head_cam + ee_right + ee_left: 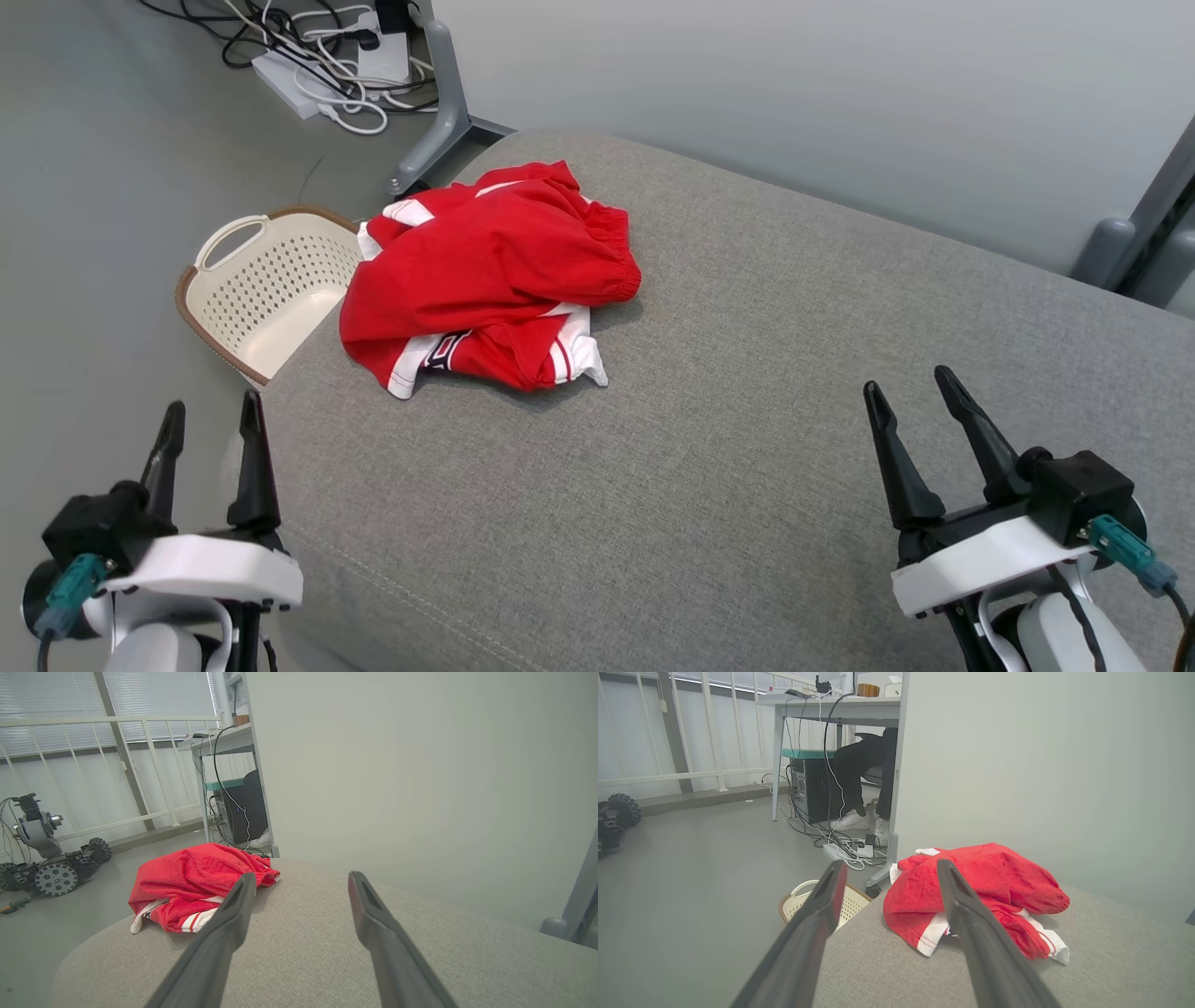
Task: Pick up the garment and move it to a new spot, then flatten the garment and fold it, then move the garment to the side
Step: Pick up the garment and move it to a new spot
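A crumpled red garment (485,275) with white stripes lies bunched on the grey cushion (747,448), toward 11 o'clock in the head view and close to the cushion's edge. A cream basket (261,289) stands on the floor just beside that edge, at 9 o'clock of the garment. The left gripper (213,403) hangs at 7 o'clock, jaws spread wide, holding nothing. The right gripper (906,378) hangs at 4 o'clock above the cushion, jaws likewise spread and empty. Both are well apart from the garment. Tangled cables (327,65) lie on the floor near 11 o'clock.
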Controlling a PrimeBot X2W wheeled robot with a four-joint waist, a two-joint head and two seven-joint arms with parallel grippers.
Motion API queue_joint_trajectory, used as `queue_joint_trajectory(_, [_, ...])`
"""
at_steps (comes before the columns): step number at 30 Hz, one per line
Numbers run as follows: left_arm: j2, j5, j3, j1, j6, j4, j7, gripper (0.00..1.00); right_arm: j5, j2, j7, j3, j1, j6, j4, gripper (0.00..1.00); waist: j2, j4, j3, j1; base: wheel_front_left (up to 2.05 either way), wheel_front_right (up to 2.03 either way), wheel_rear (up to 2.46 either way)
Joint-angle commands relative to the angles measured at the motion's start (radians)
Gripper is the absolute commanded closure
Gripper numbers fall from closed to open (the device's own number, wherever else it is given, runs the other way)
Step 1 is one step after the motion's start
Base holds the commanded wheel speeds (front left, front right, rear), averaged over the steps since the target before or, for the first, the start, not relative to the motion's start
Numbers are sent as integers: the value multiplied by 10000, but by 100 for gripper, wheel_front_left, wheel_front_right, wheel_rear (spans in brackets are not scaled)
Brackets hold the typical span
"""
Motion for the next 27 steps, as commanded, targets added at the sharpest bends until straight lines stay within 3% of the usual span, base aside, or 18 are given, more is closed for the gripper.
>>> queue_joint_trajectory(1, [33,73,72,-239,18,-120,-40,0,28,-99,-2,-60,-39,5,-71,0,-1,1,25,0,0,0,0])
queue_joint_trajectory(10, [-250,30,7,-1401,-211,-488,-29,0,-255,-320,322,-365,-127,5,-567,0,-1,-40,460,0,0,0,0])
queue_joint_trajectory(14, [-266,-7,3,-2372,-290,-405,-28,0,-477,-473,645,-222,-419,5,-966,0,-1,-526,995,0,0,0,0])
queue_joint_trajectory(21, [-33,-139,-254,-4282,-656,960,161,0,-700,-743,1081,-167,-1001,4,-1555,0,-1,-1353,2114,0,0,0,0])
queue_joint_trajectory(27, [288,-404,-603,-5866,-983,3561,587,0,-859,-1042,1353,-257,-1317,4,-2038,0,-1,-1978,3016,0,0,0,0])
